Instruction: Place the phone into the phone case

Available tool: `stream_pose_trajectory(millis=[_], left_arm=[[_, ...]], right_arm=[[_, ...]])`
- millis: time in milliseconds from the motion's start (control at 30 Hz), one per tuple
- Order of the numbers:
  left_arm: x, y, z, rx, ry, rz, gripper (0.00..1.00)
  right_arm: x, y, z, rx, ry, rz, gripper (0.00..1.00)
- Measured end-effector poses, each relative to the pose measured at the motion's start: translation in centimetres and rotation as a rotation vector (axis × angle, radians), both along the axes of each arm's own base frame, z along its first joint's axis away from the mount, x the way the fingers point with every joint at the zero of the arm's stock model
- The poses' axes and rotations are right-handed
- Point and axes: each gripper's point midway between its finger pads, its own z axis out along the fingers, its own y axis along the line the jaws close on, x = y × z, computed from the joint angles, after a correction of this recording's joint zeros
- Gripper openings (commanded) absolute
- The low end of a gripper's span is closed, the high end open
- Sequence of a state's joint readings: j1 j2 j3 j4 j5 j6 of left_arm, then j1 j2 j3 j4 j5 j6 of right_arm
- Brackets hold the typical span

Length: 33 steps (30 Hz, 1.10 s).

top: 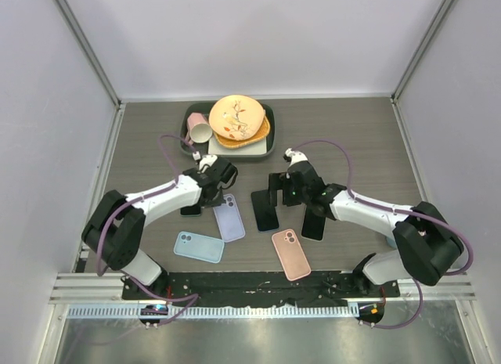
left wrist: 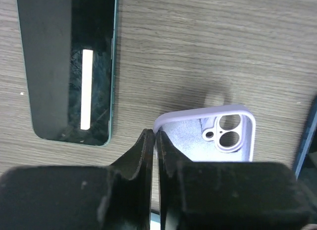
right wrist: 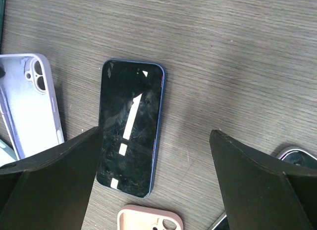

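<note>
A: Phone (right wrist: 130,128) location?
B: Flat on table (right wrist: 237,52), screen up. In top view, just beside case (top: 229,218), at its 3 o'clock. In right wrist view, long axis about 12–6, top end tipped slightly toward 1.

A: Right fingers (right wrist: 54,175)?
B: Spread wide, nothing held, poised above phone. Phone off-centre in gap, toward the 9 o'clock finger, with its right edge near mid-gap. Closing line 9–3, so across phone's short width. Judged fit for an edge grip after a small shift toward 9.

A: Left fingers (left wrist: 133,161)?
B: Pressed together at case's corner, open side of case up, camera cutout at 3 o'clock from tips. Rim pinched or merely touched: cannot tell.

A: Nearer arm for phone?
B: Right. Left busy at case, with a second phone (left wrist: 64,67) at its 10 o'clock, untouched.

A: Risk?
B: Judged: thin phone flat on table, little edge to catch.
</note>
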State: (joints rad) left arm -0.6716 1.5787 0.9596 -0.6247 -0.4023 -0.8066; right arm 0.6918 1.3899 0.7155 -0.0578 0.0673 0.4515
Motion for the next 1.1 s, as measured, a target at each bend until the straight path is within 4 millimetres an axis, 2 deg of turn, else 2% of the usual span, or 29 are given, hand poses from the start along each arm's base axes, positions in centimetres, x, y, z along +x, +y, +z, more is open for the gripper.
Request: stream_pose_trajectory(millis=[33, 67, 133, 300, 500, 633, 767, 933, 1000, 1100], left_arm=[[0.0, -0.1, 0.2, -0.016, -0.012, 0.001, 0.31], [0.0, -0.4, 0.4, -0.031, -0.024, -0.003, 0.54], [0.1, -0.6, 0.9, -0.04, -0.043, -0.024, 0.64], [0.3, -0.2, 1.4, 0.019, -0.055, -0.135, 0.62], [0.4, -0.2, 1.4, 0.107, -0.024, -0.381, 0.57], [1.2, -1.6, 1.4, 0.108, -0.029, -0.561, 0.55], [2.3, -3.5, 0.9, 0.077, -0.018, -0.704, 0.5], [5.0, -4.7, -0.2, 0.066, 0.004, -0.771, 0.39], [5.3, -4.7, -0.9, 0.058, 0.021, -0.784, 0.36], [5.3, -4.5, -1.5, 0.034, 0.042, -0.792, 0.38]], right_arm=[[0.0, 0.0, -0.1, -0.002, 0.002, 0.003, 0.94], [-0.1, 0.0, -0.2, -0.004, 0.003, 0.007, 0.94], [-0.1, 0.1, -0.2, -0.005, 0.003, 0.013, 0.94], [-0.1, 0.2, 0.0, -0.007, -0.004, 0.032, 0.95], [0.1, 0.1, 1.8, 0.025, -0.046, 0.036, 0.96], [0.5, -0.3, 2.9, 0.051, -0.067, 0.026, 0.96], [0.7, -0.6, 3.0, 0.062, -0.059, 0.025, 0.96], [0.5, -0.9, 3.1, 0.059, -0.053, 0.032, 0.96], [0.5, -1.1, 3.3, 0.06, -0.056, 0.028, 0.96], [0.5, -1.4, 3.7, 0.062, -0.065, 0.026, 0.96]])
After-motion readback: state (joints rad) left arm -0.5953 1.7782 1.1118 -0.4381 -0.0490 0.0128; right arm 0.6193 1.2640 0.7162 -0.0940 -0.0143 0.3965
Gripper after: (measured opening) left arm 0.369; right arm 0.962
